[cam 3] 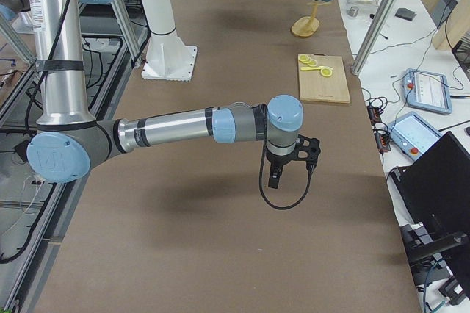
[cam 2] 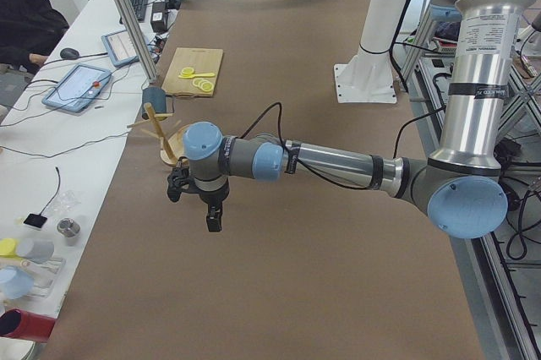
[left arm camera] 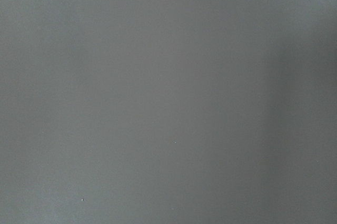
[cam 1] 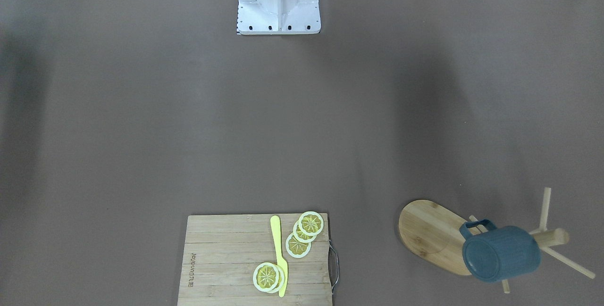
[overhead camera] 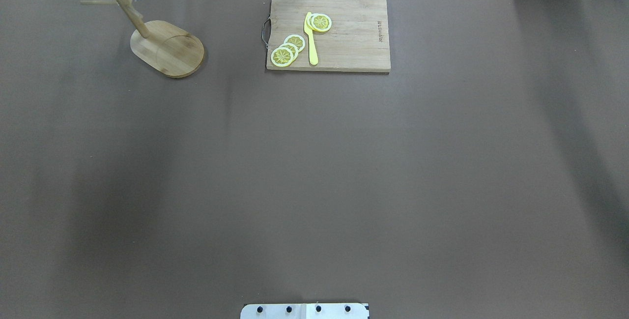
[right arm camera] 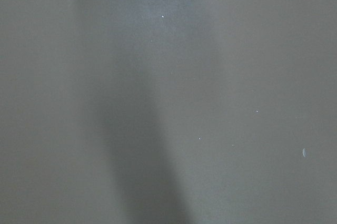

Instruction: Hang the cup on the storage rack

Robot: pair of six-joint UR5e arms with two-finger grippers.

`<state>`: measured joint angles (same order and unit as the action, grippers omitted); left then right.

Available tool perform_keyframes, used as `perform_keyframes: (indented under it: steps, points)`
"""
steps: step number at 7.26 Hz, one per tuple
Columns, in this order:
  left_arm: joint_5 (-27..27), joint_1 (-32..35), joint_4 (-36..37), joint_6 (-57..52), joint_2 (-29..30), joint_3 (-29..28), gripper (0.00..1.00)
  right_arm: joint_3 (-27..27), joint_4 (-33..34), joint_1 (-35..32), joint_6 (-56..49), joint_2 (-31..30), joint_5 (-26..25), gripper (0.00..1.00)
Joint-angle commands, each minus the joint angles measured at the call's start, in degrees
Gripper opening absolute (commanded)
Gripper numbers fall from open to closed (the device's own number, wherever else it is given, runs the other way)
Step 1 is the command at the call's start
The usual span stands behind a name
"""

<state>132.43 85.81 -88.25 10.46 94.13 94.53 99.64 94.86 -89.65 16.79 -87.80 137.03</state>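
Slate-blue cup (cam 1: pixel 500 253) hangs by its handle on the bamboo mug tree (cam 1: pixel 427 235); seemingly done, so hold left arm (cam 2: pixel 338 161) and right arm (cam 3: pixel 176 128) clear. Jaws' opening: cannot tell.

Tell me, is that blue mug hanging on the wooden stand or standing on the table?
Hanging. The cup tilts sideways in the air, its handle looped over a peg of the storage rack.

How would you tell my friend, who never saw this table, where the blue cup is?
On the brown table, look along the edge farthest from the robot for the wooden cutting board with lemon slices. Beside it stands a bamboo storage rack, and the cup hangs from one peg by its handle. It is the only blue thing on the table.
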Motion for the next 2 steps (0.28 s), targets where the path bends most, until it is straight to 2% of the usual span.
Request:
perform_keyframes:
  steps: [1,2]
  points:
    - [0.0,0.1,0.0,0.0,-0.1,-0.1,0.98,-0.1,0.1,0.0,0.2,0.0,0.0,1.00]
    - [0.0,0.1,0.0,0.1,-0.1,-0.1,0.98,-0.1,0.1,0.0,0.3,0.0,0.0,1.00]
